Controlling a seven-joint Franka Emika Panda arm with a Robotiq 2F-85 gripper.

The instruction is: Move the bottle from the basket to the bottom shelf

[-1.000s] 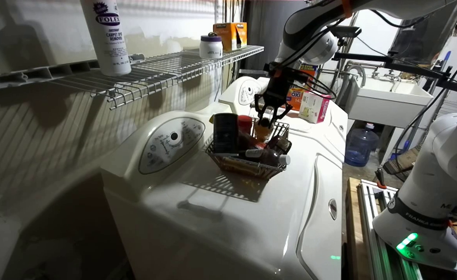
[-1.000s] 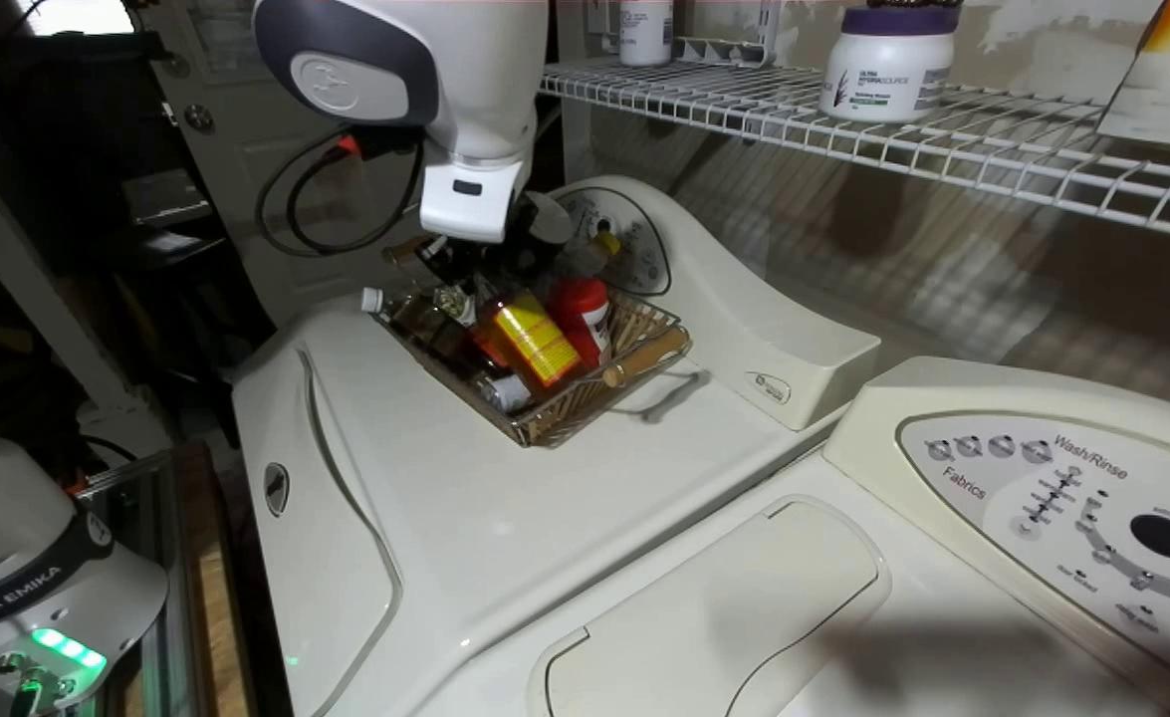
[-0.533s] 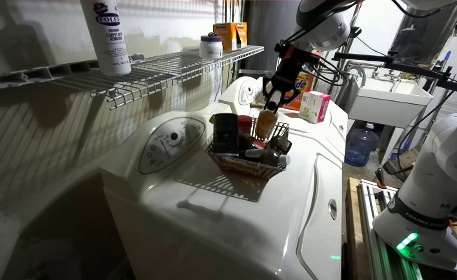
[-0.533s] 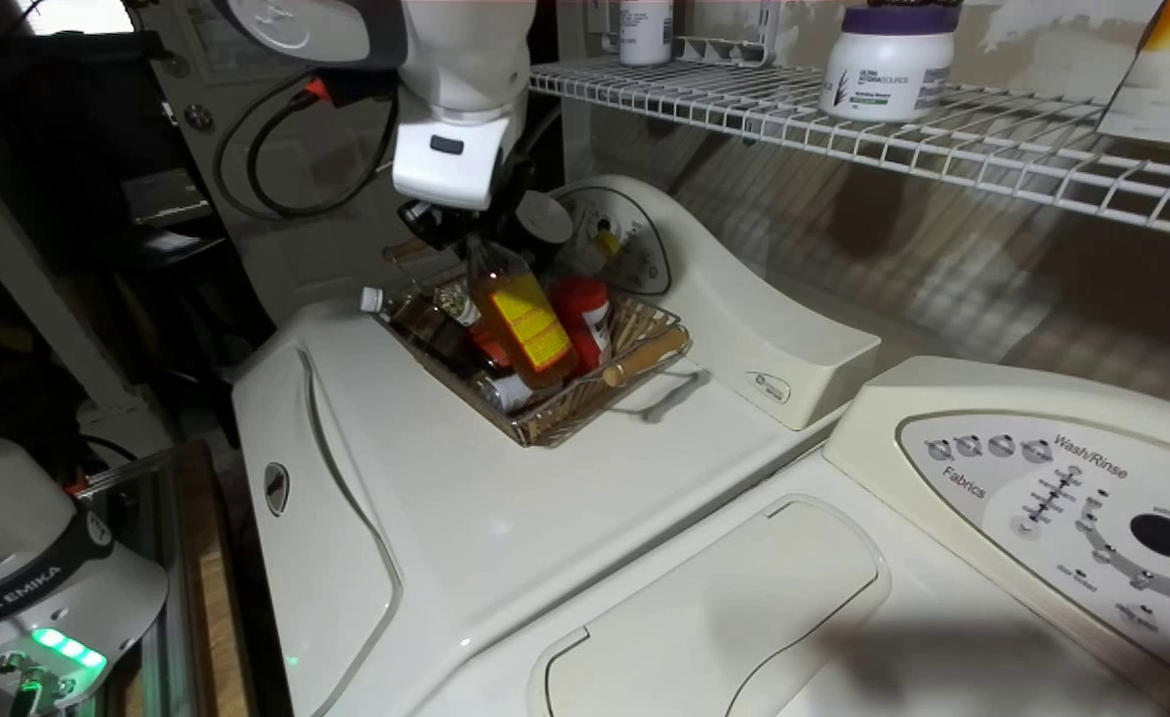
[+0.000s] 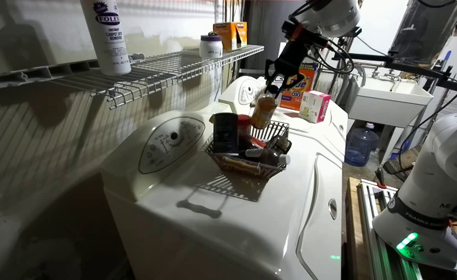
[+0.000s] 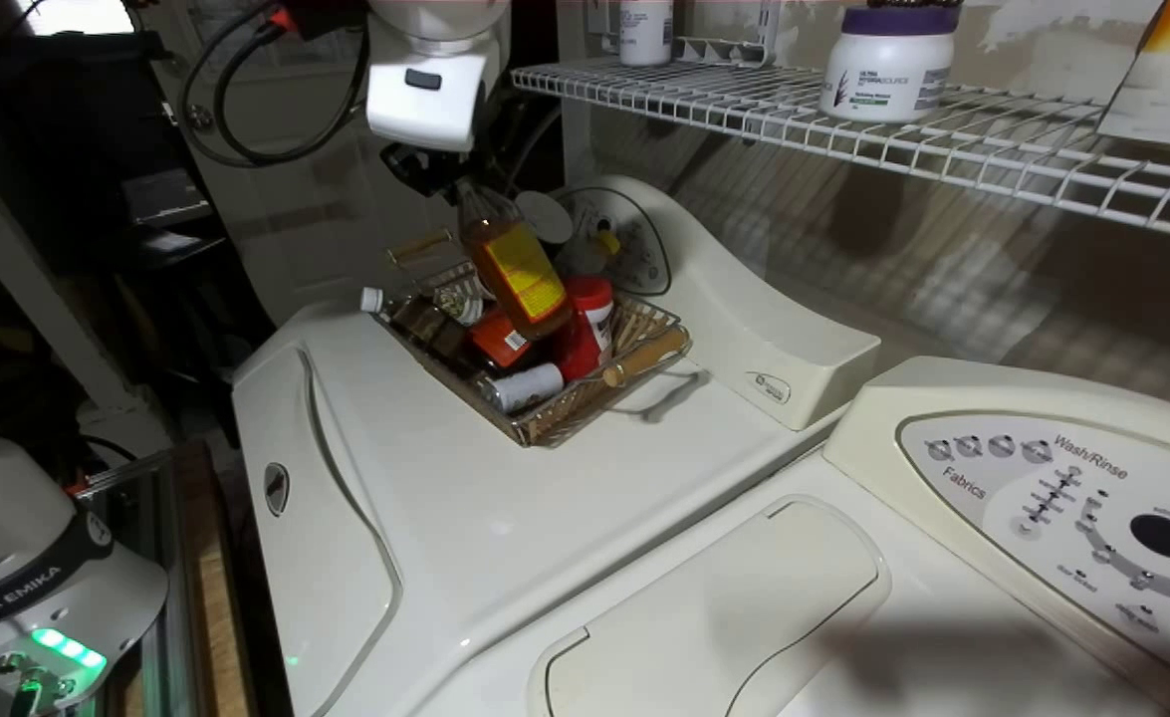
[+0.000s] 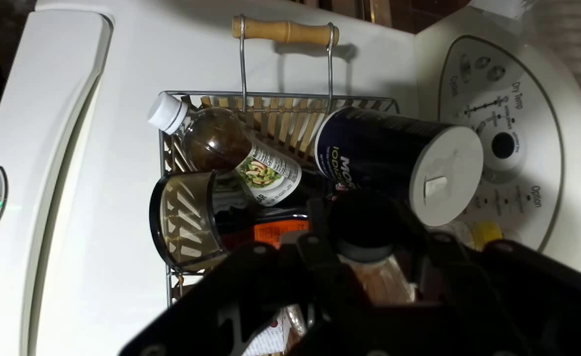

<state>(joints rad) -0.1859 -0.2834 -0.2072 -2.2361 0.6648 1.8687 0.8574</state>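
While the claw (image 5: 274,90) grips the amber btl (image 6: 517,274) by its top end, that btl hangs tilted over the basket (image 6: 557,416); can't tell if its base clears the rim. Yellow lbl on it, print too small to read.

Just below, in the basket: dark-blue canister (image 7: 369,148), white lid, "MO…" & "IODIZ…" legible; brown btl (image 7: 216,138) lying w/ white cap poking out over the rim, lbl w/ salad pic & letters "AR"; next to it a dark container (image 7: 241,212) w/ orange lbl; also a red-lidded tub (image 6: 589,319), white lbl unreadable.

Basket sits on the white tabletop (image 6: 425,508), near a dial panel (image 7: 532,148) reading "Dry Temp", "Cycles" & "Option". Next machine's control panel (image 6: 1023,488): "Wash/Rinse", "Fabrics". Beyond the claw in an exterior view: orange detergent box (image 5: 300,85), "Tide Ultra Oxi", w/ a pink-and-white box (image 5: 308,107) beside it.

Up on the wire shelf (image 6: 804,139), well apart from the amber btl: white jar (image 6: 888,75), purple lid, "Ultra HydraSource"; tall white btl (image 5: 109,46), "Folex Instant Carpet Spot Remover"; orange box (image 5: 226,37), lettering v. small. Arm base (image 6: 77,588) marked "Franka Emika" in both exterior views, partly cut off.

Farthest, bkgd: white sink (image 5: 387,109) & blue water jug (image 5: 362,146) on the floor.
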